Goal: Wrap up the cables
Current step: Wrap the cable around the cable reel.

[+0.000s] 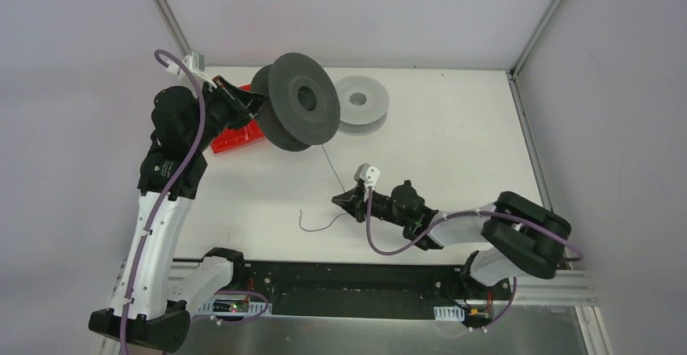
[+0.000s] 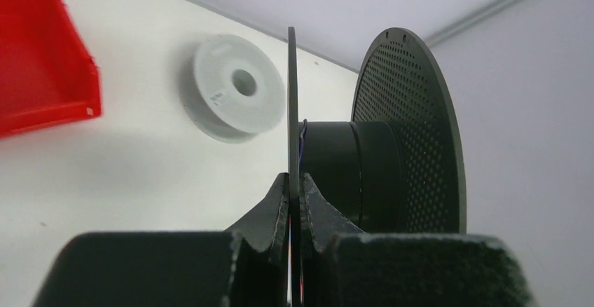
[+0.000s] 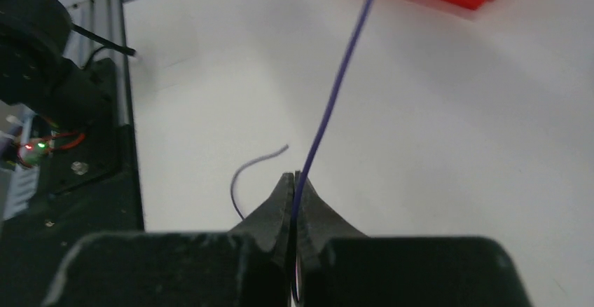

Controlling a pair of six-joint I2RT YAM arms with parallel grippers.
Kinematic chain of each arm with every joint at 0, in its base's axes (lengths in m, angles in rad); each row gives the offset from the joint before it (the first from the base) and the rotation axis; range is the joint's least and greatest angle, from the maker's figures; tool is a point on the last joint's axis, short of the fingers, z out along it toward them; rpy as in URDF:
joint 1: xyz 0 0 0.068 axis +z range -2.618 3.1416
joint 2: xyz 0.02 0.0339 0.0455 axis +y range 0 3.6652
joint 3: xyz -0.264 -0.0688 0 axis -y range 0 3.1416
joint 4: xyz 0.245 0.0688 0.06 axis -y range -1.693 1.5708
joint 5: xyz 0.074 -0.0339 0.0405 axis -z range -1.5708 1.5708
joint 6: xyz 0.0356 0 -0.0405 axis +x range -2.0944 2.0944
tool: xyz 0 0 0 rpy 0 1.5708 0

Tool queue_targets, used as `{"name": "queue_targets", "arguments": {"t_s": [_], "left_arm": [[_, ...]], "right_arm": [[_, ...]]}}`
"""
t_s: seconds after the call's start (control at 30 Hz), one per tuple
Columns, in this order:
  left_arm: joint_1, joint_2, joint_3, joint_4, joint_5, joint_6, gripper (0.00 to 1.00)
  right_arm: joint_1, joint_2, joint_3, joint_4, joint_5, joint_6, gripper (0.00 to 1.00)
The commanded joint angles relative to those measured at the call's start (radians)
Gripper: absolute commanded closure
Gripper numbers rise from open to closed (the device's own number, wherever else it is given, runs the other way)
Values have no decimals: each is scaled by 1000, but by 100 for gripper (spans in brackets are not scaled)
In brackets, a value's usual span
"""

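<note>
Two hands were both closed on something. The left hand (image 2: 294, 181), at the far left of the bench (image 1: 454, 144), had its fingers pinched on the thin edge of one flange (image 2: 292, 104) of the dark spool (image 1: 300, 100), holding it up off the surface with the hub pointing sideways; in the left wrist view the perforated second flange stood just right of the hub. Beyond that spool to the right, a light grey spool (image 1: 362, 104) lay flat on the bench, close to the dark one, and a red bin (image 1: 239, 138) sat just below the left hand, partly hidden by the arm. The right hand (image 3: 294, 177), nearer the middle of the bench and pointing left, was clamped shut on the cable (image 3: 336, 90), which rose straight and taut from between the fingertips towards the dark spool at the far side. Past the grip, the free end of the cable curled loosely on the bench just left of the right hand, well apart from both spools. Whether the far end reached the hub could not be told from above.
</note>
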Motion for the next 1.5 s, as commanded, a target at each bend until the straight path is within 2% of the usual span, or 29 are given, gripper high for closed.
{"name": "queue_targets", "arguments": {"t_s": [0.0, 0.07, 0.13, 0.27, 0.33, 0.53, 0.67, 0.83, 0.97, 1.33, 1.47], "left_arm": [[-14, -20, -26, 160, -218, 82, 100], [-40, -16, -48, 151, -232, 157, 100], [-88, -13, -69, 138, -291, 235, 100], [-236, -12, -87, 93, -456, 459, 100], [-264, -13, -92, 59, -479, 507, 100], [-281, -60, -138, -32, -351, 606, 100], [-284, -13, -69, -225, -242, 702, 100], [-284, -44, -77, -299, -127, 785, 100], [-284, -24, -47, -366, -72, 791, 100], [-283, -38, -24, -387, 2, 729, 100], [-281, -18, 45, -427, -26, 601, 100]], "right_arm": [[119, -201, 195, -516, 124, -28, 100], [143, -242, 299, -712, 181, -36, 100], [145, -268, 377, -831, 184, -34, 100], [145, -294, 531, -1034, 120, -52, 100], [146, -299, 604, -1108, 127, -64, 100], [130, -258, 824, -1334, 236, -179, 100], [89, -211, 940, -1420, 193, -163, 100], [39, -163, 1031, -1458, 177, -129, 100], [-15, -143, 1049, -1469, 154, -107, 100], [-131, -152, 952, -1422, 49, -78, 93], [-150, -187, 845, -1348, -27, -73, 89]]}}
